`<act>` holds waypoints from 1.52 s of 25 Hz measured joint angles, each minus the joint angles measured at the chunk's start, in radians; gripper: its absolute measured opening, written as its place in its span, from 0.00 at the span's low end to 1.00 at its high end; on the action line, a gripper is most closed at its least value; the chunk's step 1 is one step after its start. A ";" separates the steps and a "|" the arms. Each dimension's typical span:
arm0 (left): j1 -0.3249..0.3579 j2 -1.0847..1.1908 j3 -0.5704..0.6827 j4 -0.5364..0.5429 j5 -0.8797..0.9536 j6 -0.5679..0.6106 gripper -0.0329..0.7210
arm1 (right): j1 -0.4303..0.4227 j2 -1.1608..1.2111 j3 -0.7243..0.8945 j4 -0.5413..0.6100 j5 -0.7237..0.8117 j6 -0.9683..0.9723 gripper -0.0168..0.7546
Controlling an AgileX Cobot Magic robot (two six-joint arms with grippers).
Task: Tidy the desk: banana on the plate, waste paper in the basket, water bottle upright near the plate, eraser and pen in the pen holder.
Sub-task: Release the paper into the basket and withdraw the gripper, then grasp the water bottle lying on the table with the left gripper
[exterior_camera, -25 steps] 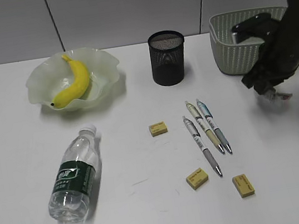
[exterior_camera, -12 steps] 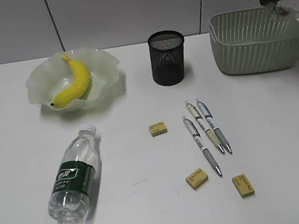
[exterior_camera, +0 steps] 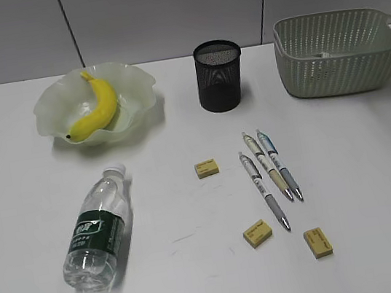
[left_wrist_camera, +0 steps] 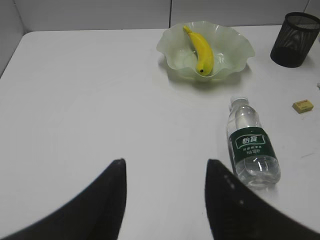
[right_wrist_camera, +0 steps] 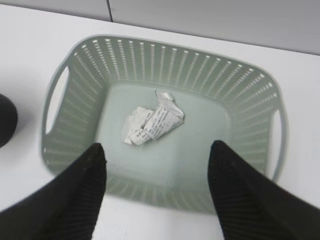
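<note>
Right hand (right_wrist_camera: 156, 192) hung above the basket (right_wrist_camera: 75, 130) with its fingers spread wide and nothing between them; in the exterior view only a dark piece of that arm showed at the top corner, over the basket (exterior_camera: 301, 64). Left hand (left_wrist_camera: 165, 200) hovered over bare tabletop (left_wrist_camera: 75, 100), fingers likewise parted and empty.

Everything else, placed from the basket. Waste paper (right_wrist_camera: 152, 124) lay crumpled on the basket's floor, near the middle. Far to the basket's left, past the pen holder (exterior_camera: 219, 75), sat the wavy plate (exterior_camera: 53, 101) with the banana (exterior_camera: 97, 106) lying in it. Water bottle (exterior_camera: 97, 227) lay on its side well left of the basket and nearer the camera, cap pointing toward the plate. Pen holder stood upright just left of the basket. Three pens (exterior_camera: 268, 176) lay side by side in front of the basket and to its left. Three yellow erasers (exterior_camera: 257, 233) were scattered round the pens, all loose on the tabletop.
</note>
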 joint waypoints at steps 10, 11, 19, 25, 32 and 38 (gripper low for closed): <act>0.000 0.000 0.000 0.000 0.000 -0.001 0.55 | 0.002 -0.940 0.834 -0.029 0.089 0.010 0.62; 0.000 0.000 0.000 0.000 0.000 -0.001 0.55 | 0.002 -1.049 0.895 -0.029 0.129 0.018 0.62; 0.000 0.005 0.000 0.000 -0.001 -0.001 0.52 | 0.002 -1.719 1.039 -0.036 0.368 0.083 0.60; 0.000 0.070 0.000 -0.001 -0.002 -0.001 0.51 | 0.002 -1.900 1.065 -0.068 0.449 0.126 0.55; 0.001 0.320 -0.015 -0.048 -0.043 0.038 0.51 | 0.002 -1.902 1.073 -0.076 0.435 0.137 0.55; 0.000 0.825 -0.089 -0.329 -0.314 0.261 0.51 | 0.002 -1.902 1.073 -0.076 0.435 0.137 0.55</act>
